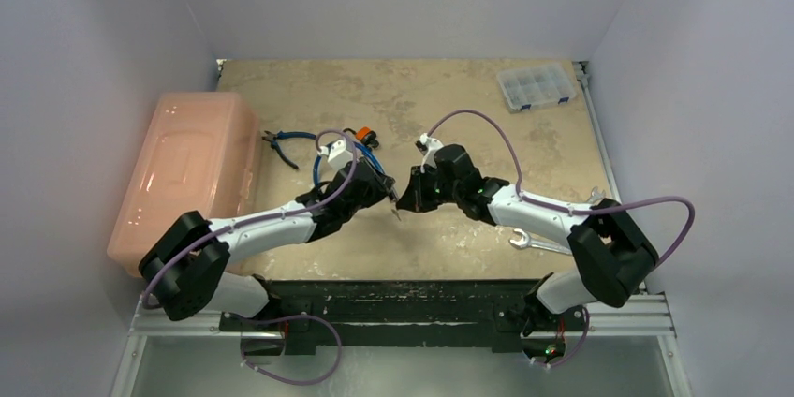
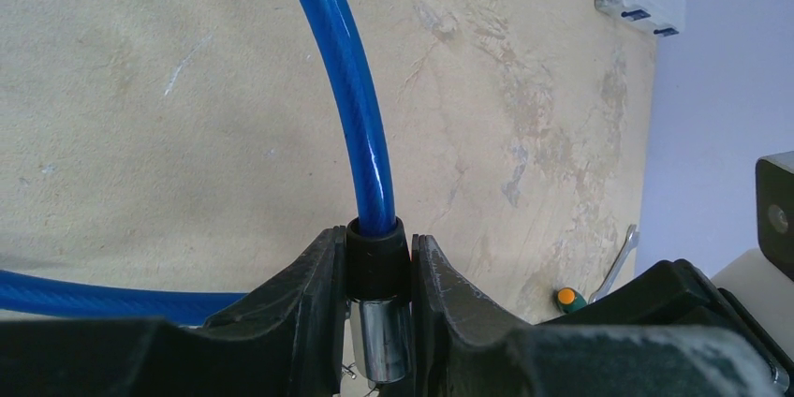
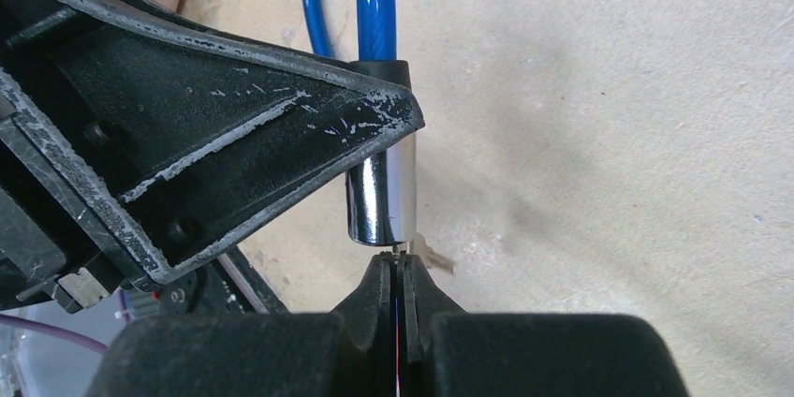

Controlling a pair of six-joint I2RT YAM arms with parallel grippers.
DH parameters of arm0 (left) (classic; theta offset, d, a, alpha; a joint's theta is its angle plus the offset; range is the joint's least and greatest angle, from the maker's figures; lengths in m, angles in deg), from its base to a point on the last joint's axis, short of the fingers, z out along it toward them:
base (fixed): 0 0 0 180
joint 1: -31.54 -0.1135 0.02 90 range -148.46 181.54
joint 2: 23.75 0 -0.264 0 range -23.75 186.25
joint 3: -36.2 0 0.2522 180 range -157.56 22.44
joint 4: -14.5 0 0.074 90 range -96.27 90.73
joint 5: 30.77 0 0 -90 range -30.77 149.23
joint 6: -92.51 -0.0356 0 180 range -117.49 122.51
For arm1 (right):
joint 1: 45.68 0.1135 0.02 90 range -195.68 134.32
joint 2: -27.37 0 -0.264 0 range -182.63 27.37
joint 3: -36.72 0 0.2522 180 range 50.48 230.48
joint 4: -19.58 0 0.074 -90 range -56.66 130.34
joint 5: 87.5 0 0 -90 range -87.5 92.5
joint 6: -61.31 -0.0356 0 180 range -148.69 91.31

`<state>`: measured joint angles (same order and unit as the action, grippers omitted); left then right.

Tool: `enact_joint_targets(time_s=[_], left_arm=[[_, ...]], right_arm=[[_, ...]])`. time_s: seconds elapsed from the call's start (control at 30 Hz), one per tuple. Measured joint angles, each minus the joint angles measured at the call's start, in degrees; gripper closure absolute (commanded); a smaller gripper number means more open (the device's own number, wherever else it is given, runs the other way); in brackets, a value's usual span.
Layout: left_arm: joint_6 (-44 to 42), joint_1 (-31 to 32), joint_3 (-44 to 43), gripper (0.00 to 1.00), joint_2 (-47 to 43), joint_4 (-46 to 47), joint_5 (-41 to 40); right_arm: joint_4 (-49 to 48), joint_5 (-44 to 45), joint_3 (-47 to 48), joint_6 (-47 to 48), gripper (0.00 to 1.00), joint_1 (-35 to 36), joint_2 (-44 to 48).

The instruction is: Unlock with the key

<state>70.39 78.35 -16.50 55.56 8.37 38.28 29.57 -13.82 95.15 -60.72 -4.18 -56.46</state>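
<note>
From above, the left gripper [image 1: 384, 193] and the right gripper [image 1: 406, 198] meet tip to tip over the middle of the table [image 1: 449, 107]. The cable lock [image 1: 373, 161] loops back in blue from the left gripper toward a small orange part [image 1: 364, 135]. A pink toolbox [image 1: 183, 172] lies along the left edge with blue-handled pliers [image 1: 281, 142] beside it. A clear organiser box [image 1: 536, 86] sits at the far right corner, and a wrench [image 1: 536, 243] lies by the right arm.

In the left wrist view, the left gripper's fingers [image 2: 314, 294] are clamped tight on the lock's black collar [image 2: 377, 257], one pad on each side. The chrome cylinder [image 2: 384, 345] sticks out below the collar, and the blue cable rises out of it and curves off to the left, held clear of the table. A screwdriver [image 2: 567, 298] with an orange and green handle lies off to the right.

In the right wrist view, the right gripper's jaws are almost fully closed, pinching a thin strip of metal, the key [image 3: 401, 253], edge-on. Its tip sits right at the open end of the chrome cylinder; whether it has gone inside cannot be told
</note>
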Motion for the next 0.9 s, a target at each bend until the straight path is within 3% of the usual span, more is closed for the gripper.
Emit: enact_joint_targets(time_s=[0.53, 0.9], left_arm=[[0.1, -0.4, 2.3, 1.00, -9.8, 1.2, -0.2], [0.0, -1.0, 5.4, 1.00, -15.8, 9.8, 0.2]], right_arm=[[-4.0, -4.0, -0.9, -7.6, 1.00, -1.4, 6.3], [-9.2, -10.0, -1.0, -14.1, 1.00, -4.5, 9.7]])
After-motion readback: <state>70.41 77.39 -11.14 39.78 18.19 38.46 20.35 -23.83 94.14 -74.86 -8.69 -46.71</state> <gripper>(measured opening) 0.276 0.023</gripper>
